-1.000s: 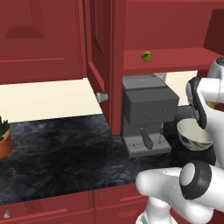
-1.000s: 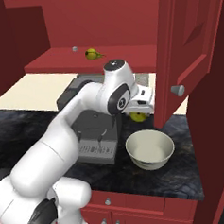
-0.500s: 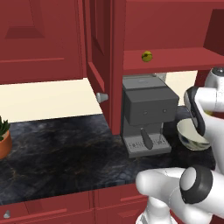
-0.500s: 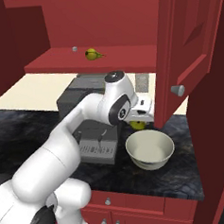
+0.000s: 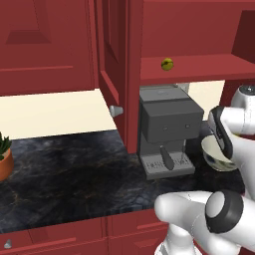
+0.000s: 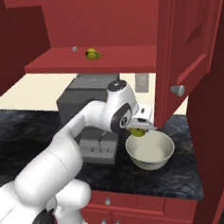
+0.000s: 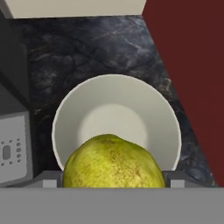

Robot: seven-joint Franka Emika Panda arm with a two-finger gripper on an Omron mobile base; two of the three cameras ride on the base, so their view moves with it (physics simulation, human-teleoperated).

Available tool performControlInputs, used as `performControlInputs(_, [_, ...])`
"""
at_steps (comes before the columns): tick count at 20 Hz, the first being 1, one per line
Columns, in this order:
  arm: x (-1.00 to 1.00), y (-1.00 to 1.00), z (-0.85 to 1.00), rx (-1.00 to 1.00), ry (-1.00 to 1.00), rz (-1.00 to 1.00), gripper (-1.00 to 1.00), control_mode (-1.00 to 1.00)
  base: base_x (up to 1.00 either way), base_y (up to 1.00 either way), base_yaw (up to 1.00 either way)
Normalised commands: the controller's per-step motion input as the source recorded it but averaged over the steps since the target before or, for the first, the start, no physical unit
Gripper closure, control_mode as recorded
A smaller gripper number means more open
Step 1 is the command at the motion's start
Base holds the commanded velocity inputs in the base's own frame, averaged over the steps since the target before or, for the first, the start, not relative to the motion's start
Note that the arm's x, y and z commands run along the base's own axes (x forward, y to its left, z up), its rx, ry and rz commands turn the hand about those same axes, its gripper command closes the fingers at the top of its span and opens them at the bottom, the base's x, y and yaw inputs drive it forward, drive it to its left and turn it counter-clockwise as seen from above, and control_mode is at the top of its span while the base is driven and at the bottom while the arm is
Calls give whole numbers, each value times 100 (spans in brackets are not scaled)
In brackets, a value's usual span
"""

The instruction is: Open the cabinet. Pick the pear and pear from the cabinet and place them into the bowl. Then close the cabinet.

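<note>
Pear over the bowl, near the counter's right end

The gripper (image 6: 140, 129) is clamped across the wide belly of a firm, rounded, slippery pear (image 7: 113, 162), above the light, rigid bowl (image 6: 150, 150).

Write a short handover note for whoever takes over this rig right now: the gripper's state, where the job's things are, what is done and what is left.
Gripper: shut on one pear, held above the bowl, not yet released.
Bowl: on the dark counter, right of the coffee machine; nothing inside it.
Second pear: on the cabinet shelf.
Cabinet: both doors stand open.
Done: cabinet opened, first pear taken out and carried over the bowl.
Left: drop this pear into the bowl, fetch the second pear from the shelf and put it in too, then close both doors.
</note>
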Motion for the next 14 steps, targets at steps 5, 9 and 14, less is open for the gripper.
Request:
performControlInputs(5, [10, 0, -15, 9, 7, 0, 100, -100, 0, 0, 0])
performControlInputs(9, [17, -5, -12, 10, 7, 0, 100, -100, 0, 0, 0])
performControlInputs(14, [3, 0, -23, 1, 0, 0, 100, -100, 0, 0, 0])
